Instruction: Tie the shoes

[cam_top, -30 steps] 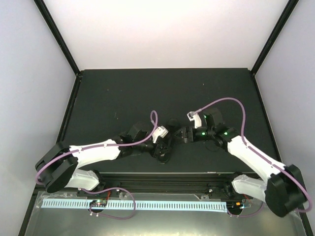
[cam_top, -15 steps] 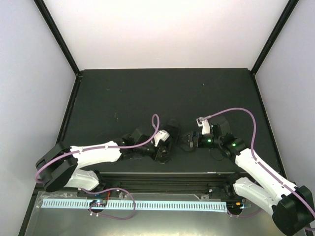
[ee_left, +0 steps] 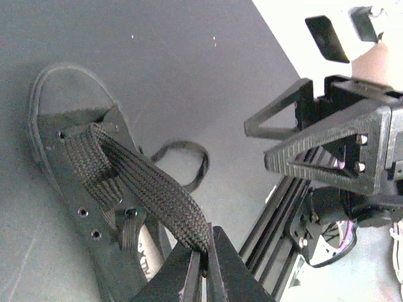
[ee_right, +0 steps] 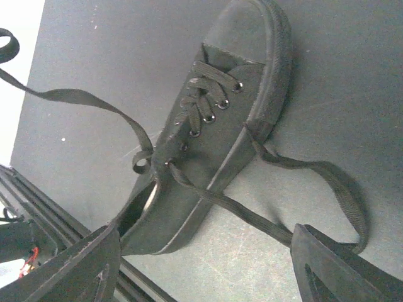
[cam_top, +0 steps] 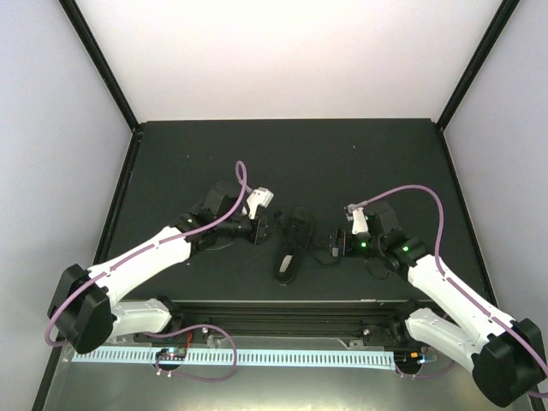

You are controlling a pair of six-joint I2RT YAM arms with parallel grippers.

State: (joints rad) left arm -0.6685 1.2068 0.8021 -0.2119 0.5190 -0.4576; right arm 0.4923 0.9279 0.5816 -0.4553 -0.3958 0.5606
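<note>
Left gripper (ee_left: 204,255) clenched on one lace (ee_left: 151,189), pulled straight from black lace-up shoe (ee_left: 63,138) lying between both arms, front of table (cam_top: 360,154). More pull may drag it. Right gripper (ee_right: 204,264) released, straddling other lace (ee_right: 252,220); could miss on closing.

Left gripper (cam_top: 260,229): moved from over the heel end of the small black canvas lace-up shoe (cam_top: 292,244) out to the left of its toe half, taking along the flat black woven lace (ee_left: 157,189) clamped in its jaws. Shoe: now uncovered. Right gripper (cam_top: 327,248): shifted heelward along the shoe's right side, jaws narrower but apart.
</note>
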